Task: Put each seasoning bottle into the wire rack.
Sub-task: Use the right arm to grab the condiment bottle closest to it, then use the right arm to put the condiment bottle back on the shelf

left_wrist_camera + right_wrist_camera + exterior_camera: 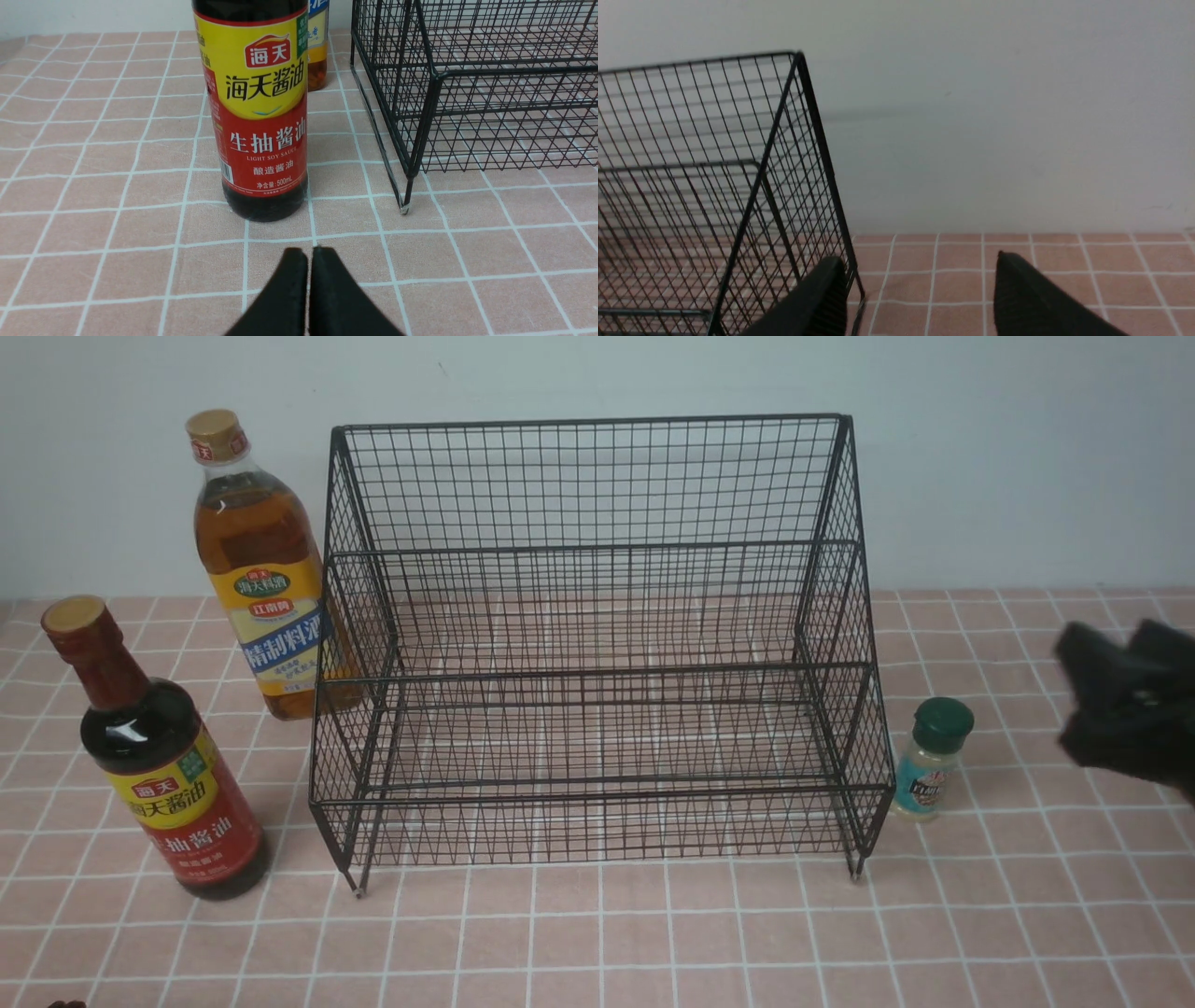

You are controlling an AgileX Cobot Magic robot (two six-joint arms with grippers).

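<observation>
Left wrist view: dark soy bottle point(256, 107), "海天酱油", "LIGHT SOY SAUCE".

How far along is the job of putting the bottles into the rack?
Nothing is done yet: the wire rack is empty. The amber bottle, soy bottle and green-capped shaker all stand outside it. The right gripper is open and empty; the left gripper is shut.
</observation>
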